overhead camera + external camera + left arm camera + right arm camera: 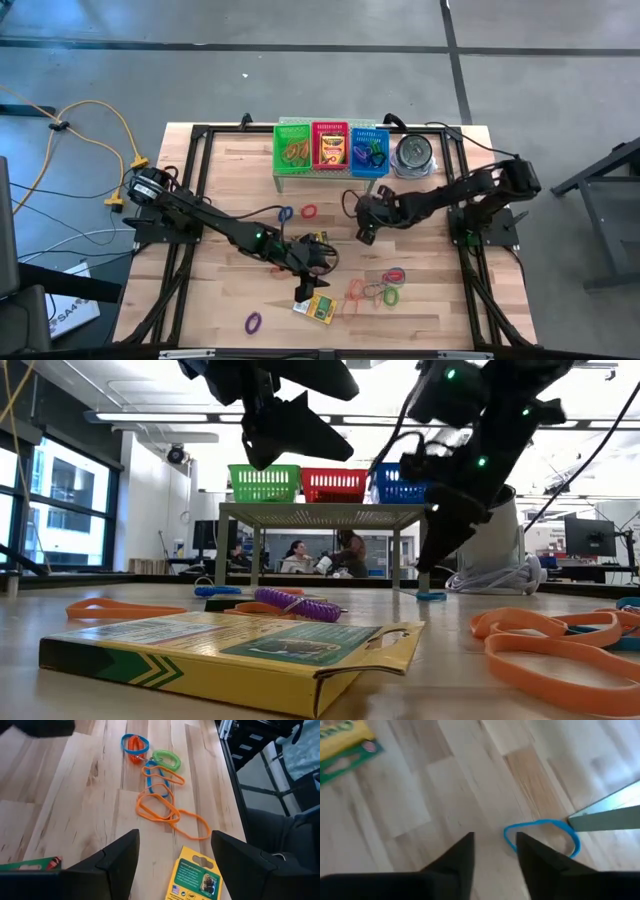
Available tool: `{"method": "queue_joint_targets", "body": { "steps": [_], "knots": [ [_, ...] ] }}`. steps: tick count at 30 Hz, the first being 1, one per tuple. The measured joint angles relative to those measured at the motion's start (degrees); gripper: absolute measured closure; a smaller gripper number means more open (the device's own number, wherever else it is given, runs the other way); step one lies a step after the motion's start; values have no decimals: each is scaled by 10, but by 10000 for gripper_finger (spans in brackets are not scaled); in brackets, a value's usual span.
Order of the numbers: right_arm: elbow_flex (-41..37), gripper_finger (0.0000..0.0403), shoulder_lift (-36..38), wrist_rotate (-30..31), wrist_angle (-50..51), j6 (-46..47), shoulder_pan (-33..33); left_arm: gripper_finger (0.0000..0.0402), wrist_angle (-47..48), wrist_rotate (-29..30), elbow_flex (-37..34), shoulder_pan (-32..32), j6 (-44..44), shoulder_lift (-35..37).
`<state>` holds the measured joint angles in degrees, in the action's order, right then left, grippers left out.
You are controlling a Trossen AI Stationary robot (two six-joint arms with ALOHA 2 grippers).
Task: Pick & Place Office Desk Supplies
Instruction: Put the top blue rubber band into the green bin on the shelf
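While a few things already sit in the baskets (331, 172) (bands in the green one, a crayon box in the red one, more bands in the blue one, as far as the high view shows), I'd say this job is maybe a third done at best, because there's still plenty on the table. The left claw (308, 288) hangs well above the table with its fingers spread fairly wide and nothing between them; a crayon box (193, 879) lies just ahead of and below its tips, not touched yet, and I'd guess that's the next pick. A tangle of orange bands (169, 811) with a green loop (166, 759) and a blue-and-red one is farther out in front of that claw, and a second crayon box (314, 240) lies just behind it, toward the baskets. The right claw (363, 228) hovers over bare wood, fingers only a narrow gap apart and empty; a blue band (543, 836) lies flat just past its tips, touching neither finger as far as I can tell. Between the right claw and the left arm's base there's also a red band (309, 211) and a blue band (285, 213), and a purple one (253, 322) sits well off beyond the left claw near the table's front edge. So: boxes and most bands still to go.
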<state>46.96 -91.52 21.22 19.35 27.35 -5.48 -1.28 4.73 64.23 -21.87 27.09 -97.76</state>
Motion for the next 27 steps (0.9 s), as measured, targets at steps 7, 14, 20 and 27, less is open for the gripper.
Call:
{"method": "queue_joint_targets", "body": {
  "steps": [7, 14, 20, 27],
  "knots": [
    [0, 150, 0, -39, -4, 29, 37, 160, 4, 0, 0, 0, -1, 0],
    [0, 111, -7, -51, -6, 46, 55, 160, 8, 0, 0, 0, -1, 0],
    [0, 115, -16, -50, -6, 46, 59, 160, 9, 0, 0, 0, -1, 0],
    [-1, 116, -30, -66, -6, 48, 59, 160, 9, 0, 0, 0, -2, 0]
  ]
}}
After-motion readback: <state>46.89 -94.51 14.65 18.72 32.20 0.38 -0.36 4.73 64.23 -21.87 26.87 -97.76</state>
